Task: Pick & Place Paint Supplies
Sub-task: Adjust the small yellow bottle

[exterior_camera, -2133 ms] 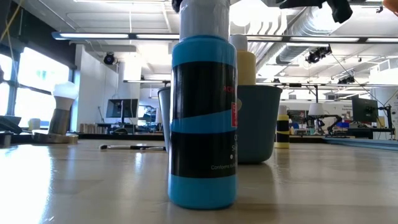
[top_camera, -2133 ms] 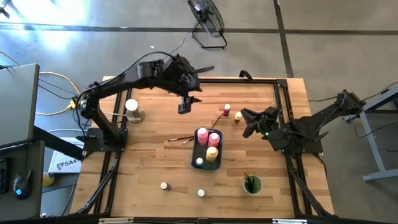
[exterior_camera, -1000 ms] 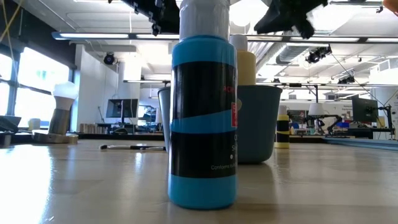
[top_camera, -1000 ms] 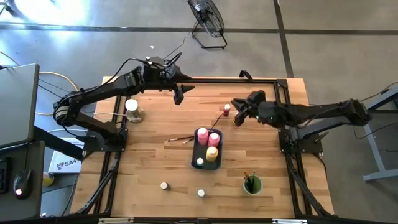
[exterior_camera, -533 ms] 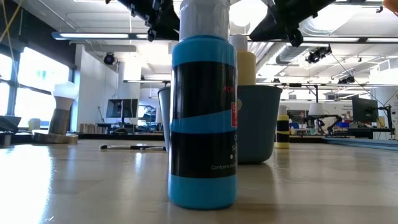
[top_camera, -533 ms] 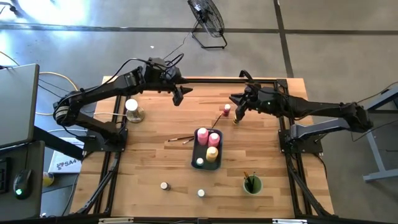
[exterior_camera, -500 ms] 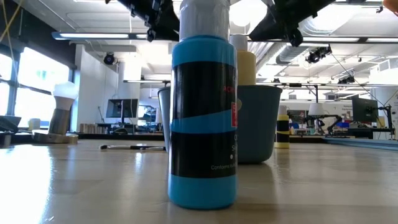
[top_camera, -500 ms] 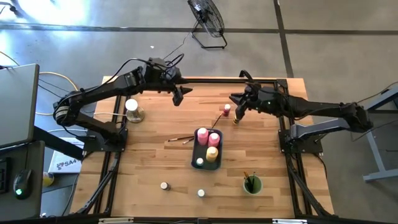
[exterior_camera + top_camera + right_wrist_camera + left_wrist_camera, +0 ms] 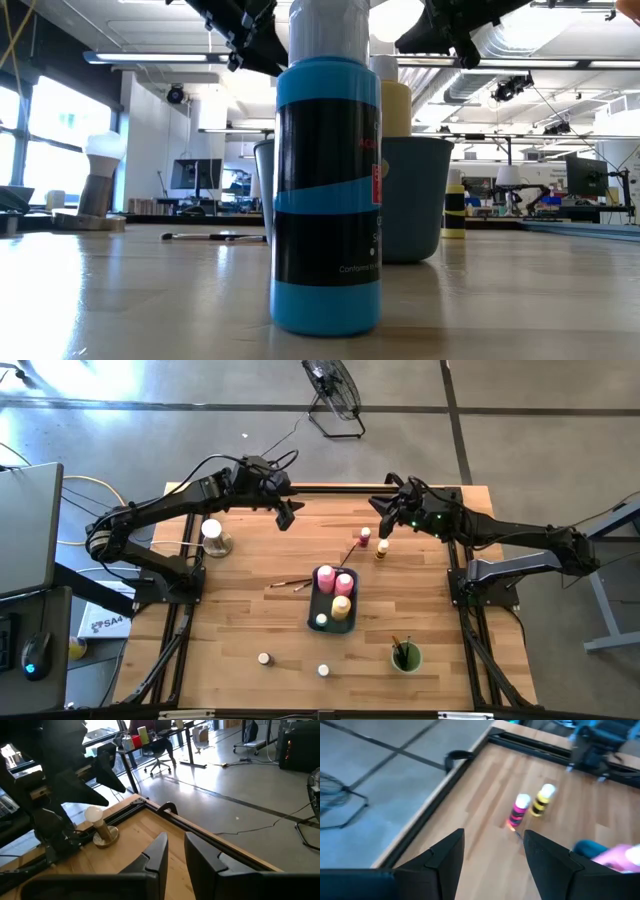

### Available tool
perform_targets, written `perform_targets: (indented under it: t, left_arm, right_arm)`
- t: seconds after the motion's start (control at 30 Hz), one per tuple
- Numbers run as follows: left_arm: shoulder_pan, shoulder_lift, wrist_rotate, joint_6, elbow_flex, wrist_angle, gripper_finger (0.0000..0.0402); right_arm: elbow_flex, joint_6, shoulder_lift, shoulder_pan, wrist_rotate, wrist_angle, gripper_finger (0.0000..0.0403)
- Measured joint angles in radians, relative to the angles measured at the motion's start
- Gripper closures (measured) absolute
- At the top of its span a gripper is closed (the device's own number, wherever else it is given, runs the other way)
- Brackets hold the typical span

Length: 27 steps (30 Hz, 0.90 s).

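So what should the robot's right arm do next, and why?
Probably lower the right end effector onto the yellow bottle just below it. That bottle and the pink bottle stand loose on the table, outside the tray, and this end effector is empty and nearest. The left end effector hovers farther off.

Left arm stretched toward the counter's far edge, left gripper (image 9: 286,514) raised, jaws parted and empty, right arm reaching opposite, right gripper (image 9: 381,520) raised, jaws nearly closed, empty.
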<state>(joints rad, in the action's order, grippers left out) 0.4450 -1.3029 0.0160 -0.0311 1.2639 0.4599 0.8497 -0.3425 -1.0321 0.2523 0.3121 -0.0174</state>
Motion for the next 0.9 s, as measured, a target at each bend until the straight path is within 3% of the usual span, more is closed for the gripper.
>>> perform_targets:
  t: [0.43,0.9]
  left_arm:
    - [0.0,0.0,-0.341,0.0,0.0,-0.023,0.0202]
    - [0.0,0.0,-0.368,0.0,0.0,-0.022,0.0202]
  right_arm:
    - [0.0,-0.003,0.0,-0.001,0.002,0.0,0.0347]
    - [0.0,-0.004,0.0,-0.001,0.002,0.0,0.0347]
